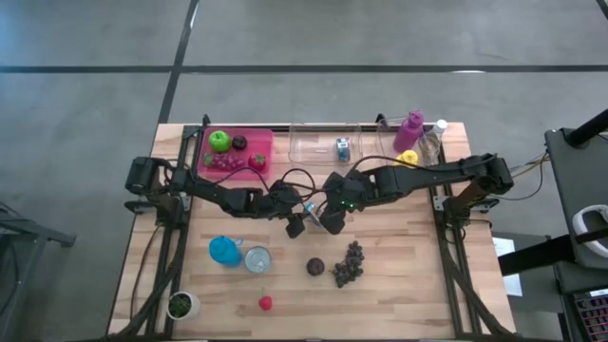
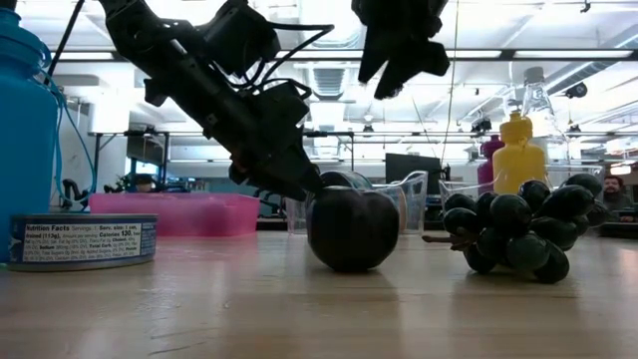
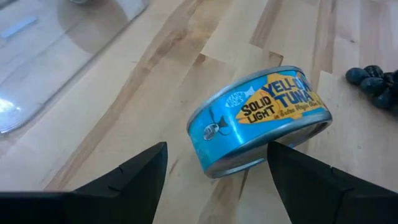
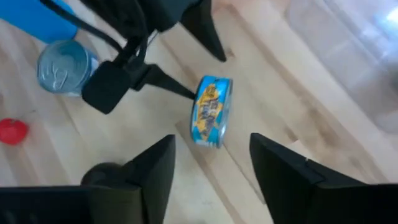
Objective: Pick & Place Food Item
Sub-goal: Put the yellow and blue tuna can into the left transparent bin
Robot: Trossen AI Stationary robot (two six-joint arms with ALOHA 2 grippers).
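From above, we find both grippers meeting mid-table, the pink tray (image 1: 236, 152) well apart. Level view: left gripper (image 2: 299, 184) low beside the plum (image 2: 353, 229). Left wrist: tuna can (image 3: 261, 118) tilted on edge between spread, untouching fingers. Right wrist: right gripper (image 4: 211, 158) open, empty, above. We judge placement outstanding.

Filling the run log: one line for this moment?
tuna can on its edge | left hand open around it | right hand open above

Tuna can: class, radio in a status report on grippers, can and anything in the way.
Left gripper open, straddling tuna can. Right gripper open above it, empty. Can tipped on its edge on table, unheld. Plum and grapes nearby, clear.
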